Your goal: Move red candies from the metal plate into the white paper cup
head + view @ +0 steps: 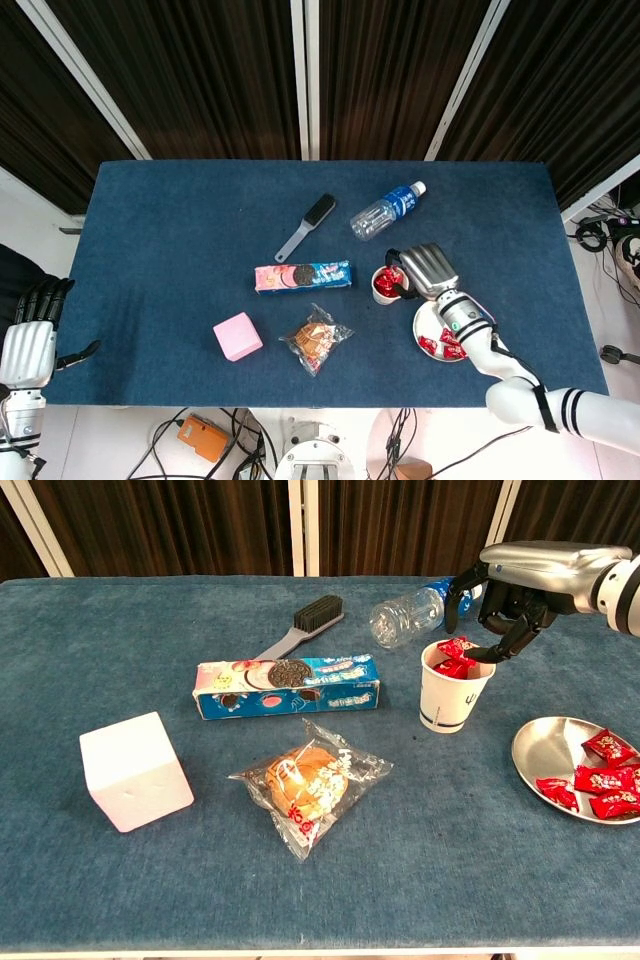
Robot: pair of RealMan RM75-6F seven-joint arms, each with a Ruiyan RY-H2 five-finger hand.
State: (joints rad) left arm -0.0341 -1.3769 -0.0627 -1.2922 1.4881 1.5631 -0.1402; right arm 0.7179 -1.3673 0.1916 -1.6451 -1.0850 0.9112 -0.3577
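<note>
Right robot hand [515, 590] over cup [456, 700]; approx 4 candies [595, 779] on plate [545, 750].

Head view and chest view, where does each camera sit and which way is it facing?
Head view: high above, looking straight down on the blue table; shows the left hand off its near corner and the right hand with its arm.
Chest view: low at the near edge, looking across at the dark curtains; shows only the right hand.
Both show that hand over the white paper cup beside the metal plate.
</note>
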